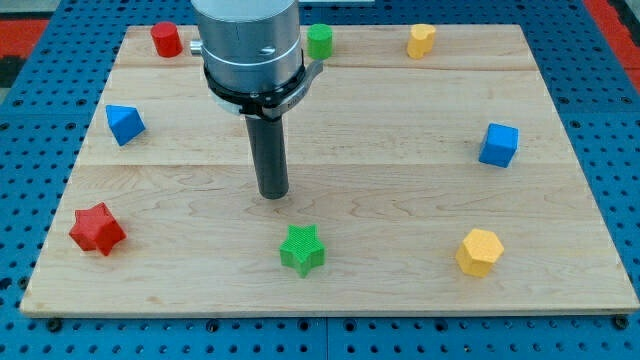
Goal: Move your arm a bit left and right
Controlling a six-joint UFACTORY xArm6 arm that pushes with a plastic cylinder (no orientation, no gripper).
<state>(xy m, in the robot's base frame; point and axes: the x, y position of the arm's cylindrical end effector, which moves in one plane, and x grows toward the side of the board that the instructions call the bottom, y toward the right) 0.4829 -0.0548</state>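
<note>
Nearest the view's bottom lies the green star (302,249), on the counter (400,180), with my tip (273,195) just above it and apart from it. No claw is on this arm, only the rod, so nothing is pinched. Moving sideways should be safe. But if the tip drifts toward the bottom, I think it could push the star away.

The arm's end is a broad silver-grey metal cylinder (248,40) with small dark screw holes in its side. A black clamp ring (255,92) with a side lug circles the cylinder's lower edge. Below the ring, a straight dark rod (270,150) runs to my tip (273,195).
</note>
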